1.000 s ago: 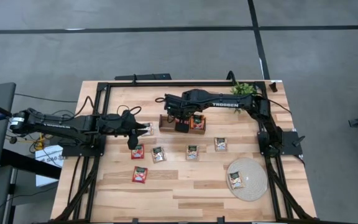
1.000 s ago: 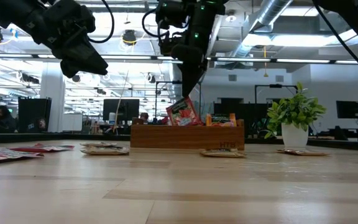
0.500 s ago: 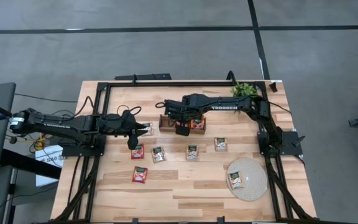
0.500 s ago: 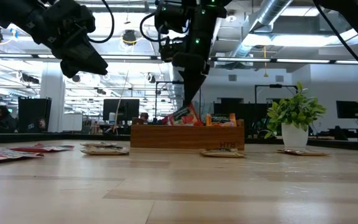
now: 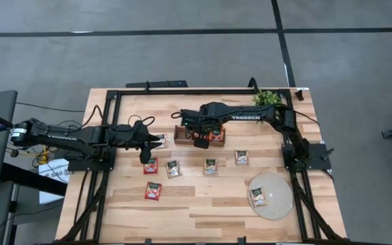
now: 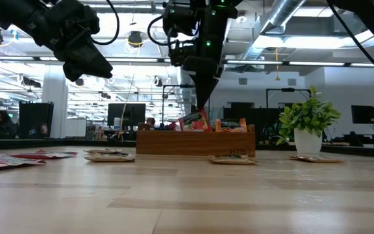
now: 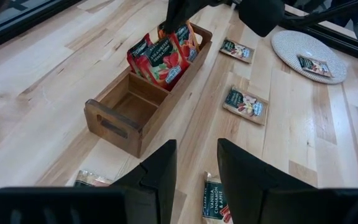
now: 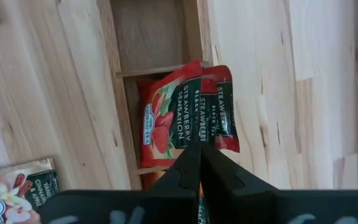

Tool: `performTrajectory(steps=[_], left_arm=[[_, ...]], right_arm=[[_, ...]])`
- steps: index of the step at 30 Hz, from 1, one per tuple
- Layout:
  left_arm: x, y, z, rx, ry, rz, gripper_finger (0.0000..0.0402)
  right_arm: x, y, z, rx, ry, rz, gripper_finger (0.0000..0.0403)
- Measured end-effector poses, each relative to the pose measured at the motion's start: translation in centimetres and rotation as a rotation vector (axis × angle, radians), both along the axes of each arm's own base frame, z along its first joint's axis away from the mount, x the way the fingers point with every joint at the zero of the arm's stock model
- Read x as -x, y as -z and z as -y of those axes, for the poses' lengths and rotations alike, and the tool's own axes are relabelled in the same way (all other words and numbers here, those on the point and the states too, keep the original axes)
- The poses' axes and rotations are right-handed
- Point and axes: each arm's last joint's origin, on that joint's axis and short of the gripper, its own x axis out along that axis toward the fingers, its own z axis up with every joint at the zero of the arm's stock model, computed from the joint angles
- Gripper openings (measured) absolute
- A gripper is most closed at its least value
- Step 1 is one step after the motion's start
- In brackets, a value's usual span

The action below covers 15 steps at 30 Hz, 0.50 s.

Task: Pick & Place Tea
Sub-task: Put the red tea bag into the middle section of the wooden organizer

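The red sachet (image 8: 169, 121) is leaning in the box's (image 7: 143, 118) middle compartment, with the right gripper (image 8: 199, 149) pinching its edge, fingers closed. The left gripper (image 5: 145, 158) is hovering at nine o'clock of the box, part open, holding nothing, nearer the loose sachets (image 5: 173, 168).

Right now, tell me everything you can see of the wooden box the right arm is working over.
The wooden box is a long, open-topped tray of brown wood with a slot handle cut in its end wall and dividers inside. It rests flat on the table. The end compartment is empty; the next holds red strawberry sachets standing on edge. The right gripper, shut, sits at the sachets' top edge.
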Motion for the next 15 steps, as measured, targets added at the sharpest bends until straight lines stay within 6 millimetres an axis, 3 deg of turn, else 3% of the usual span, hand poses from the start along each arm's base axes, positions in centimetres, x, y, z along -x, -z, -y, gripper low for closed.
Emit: performTrajectory(steps=[4,15], left_arm=[[0.00,0.01,0.00,0.000,0.000,0.000,0.0107],[0.00,0.00,0.00,0.000,0.000,0.000,0.0107]], right_arm=[[0.07,0.02,-0.10,-0.008,-0.004,-0.008,0.0021],[0.65,0.11,-0.29,-0.014,0.029,-0.064,0.0139]])
